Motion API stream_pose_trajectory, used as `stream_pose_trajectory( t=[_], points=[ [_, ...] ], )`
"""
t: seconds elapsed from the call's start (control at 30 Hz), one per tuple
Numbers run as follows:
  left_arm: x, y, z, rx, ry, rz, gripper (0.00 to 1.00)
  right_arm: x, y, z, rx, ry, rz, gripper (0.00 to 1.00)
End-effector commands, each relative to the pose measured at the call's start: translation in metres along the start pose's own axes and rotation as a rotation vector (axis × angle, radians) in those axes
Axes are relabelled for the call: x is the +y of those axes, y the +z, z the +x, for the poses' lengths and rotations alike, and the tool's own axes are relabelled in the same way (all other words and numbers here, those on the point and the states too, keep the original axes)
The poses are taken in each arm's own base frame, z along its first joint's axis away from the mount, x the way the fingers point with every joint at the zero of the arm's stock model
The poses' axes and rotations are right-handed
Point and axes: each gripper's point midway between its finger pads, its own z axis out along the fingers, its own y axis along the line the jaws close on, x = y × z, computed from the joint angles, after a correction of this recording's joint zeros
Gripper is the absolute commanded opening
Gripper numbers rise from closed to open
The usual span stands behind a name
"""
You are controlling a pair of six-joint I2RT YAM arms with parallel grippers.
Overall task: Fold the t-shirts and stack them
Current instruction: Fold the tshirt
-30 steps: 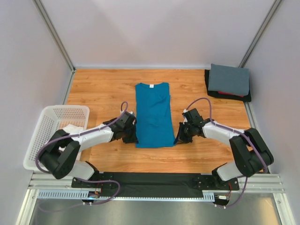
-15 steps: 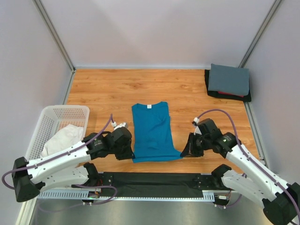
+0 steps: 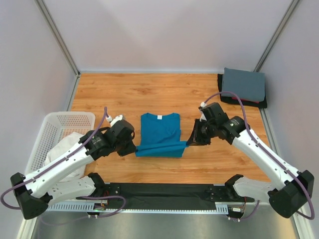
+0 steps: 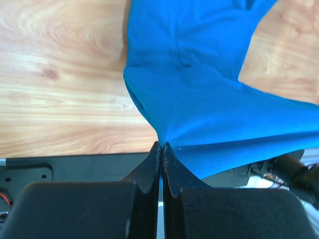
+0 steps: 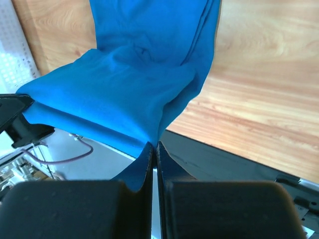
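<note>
Red t-shirt (image 3: 247, 101) mostly under grey t-shirt (image 3: 243, 83)

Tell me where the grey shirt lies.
In the top view the grey shirt lies folded in the far right corner of the table, atop a dark one.

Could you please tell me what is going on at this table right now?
The two arms are mid-fold on the teal t-shirt. The left claw and the right claw are each shut on a bottom corner, holding the hem raised off the table while the collar end lies flat. A folded stack with a grey shirt on top sits in the far right corner. The basket on the left holds a white garment.
</note>
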Motion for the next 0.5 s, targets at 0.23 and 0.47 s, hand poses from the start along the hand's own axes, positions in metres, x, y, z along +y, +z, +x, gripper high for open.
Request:
stream_pose_trajectory(
  t=[0.23, 0.47],
  points=[
    [-0.005, 0.002, -0.067, -0.099, 0.073, -0.050, 0.00, 0.006, -0.001, -0.071, -0.191, -0.072, 0.113, 0.00],
    [-0.004, 0.031, -0.076, -0.056, 0.033, -0.058, 0.00, 0.000, 0.013, -0.099, -0.208, -0.071, 0.149, 0.01]
  ],
)
